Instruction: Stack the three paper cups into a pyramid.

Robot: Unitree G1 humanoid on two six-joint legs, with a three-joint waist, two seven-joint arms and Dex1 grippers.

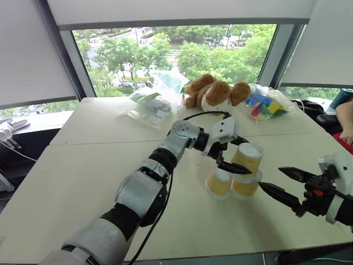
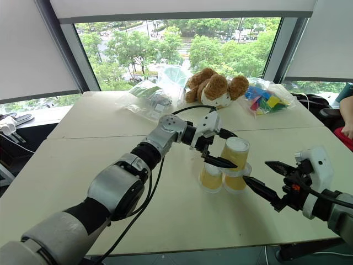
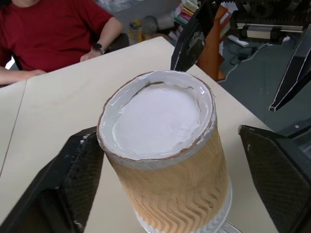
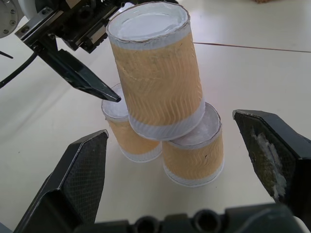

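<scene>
I see the three small tapered yellow-orange paper cups with white bases sitting as a pyramid on the beige table (image 1: 83,182), right of centre and well in from the near edge: the left base cup (image 1: 219,183) and the right base cup (image 1: 245,185) stand upside down, touching, and the top cup (image 1: 247,158) rests across them, also upside down and leaning a little. My left gripper (image 1: 238,155) straddles the top cup with its black fingers spread; in the left wrist view the cup (image 3: 165,160) sits between the two pads with table showing on both sides, so the grip is released. My right gripper (image 1: 280,181) hangs just right of the stack, fingers wide apart and holding nothing, tips pointing at the base cups but short of them. There is open tabletop to the left and in front of the cups; to the right my own right arm takes up the room before the table edge. At the far edge, by the window, lie a brown and white teddy bear (image 1: 215,93), a clear plastic bag of items (image 1: 151,105) and a clear bag of coloured blocks (image 1: 266,104), all well apart from the stack. The left wrist view adds a person in a red shirt (image 3: 51,34) seated at the table beyond the cup. The right wrist view gives the lean of the top cup (image 4: 158,73) and both bases under it.
</scene>
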